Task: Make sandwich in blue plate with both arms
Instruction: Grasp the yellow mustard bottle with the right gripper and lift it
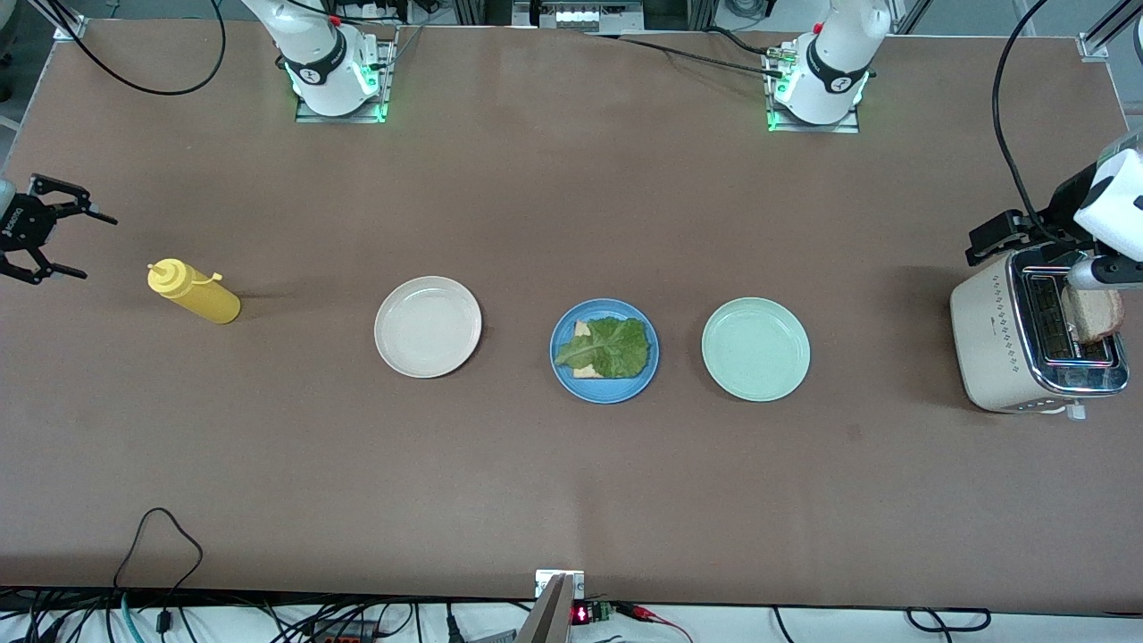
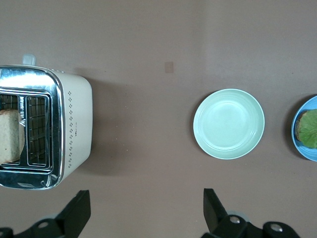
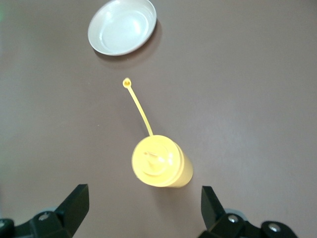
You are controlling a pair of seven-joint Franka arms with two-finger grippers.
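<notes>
The blue plate lies mid-table between two other plates. On it rests a slice of bread, mostly covered by a ruffled green lettuce leaf. A second bread slice stands in a slot of the toaster at the left arm's end of the table. My left gripper hangs open and empty by the toaster, with the bread slice in its view. My right gripper is open and empty at the right arm's end, beside a yellow mustard bottle.
A cream-white plate lies beside the blue plate toward the right arm's end. A mint-green plate lies toward the left arm's end. In the right wrist view the mustard bottle stands with its cap off on a strap.
</notes>
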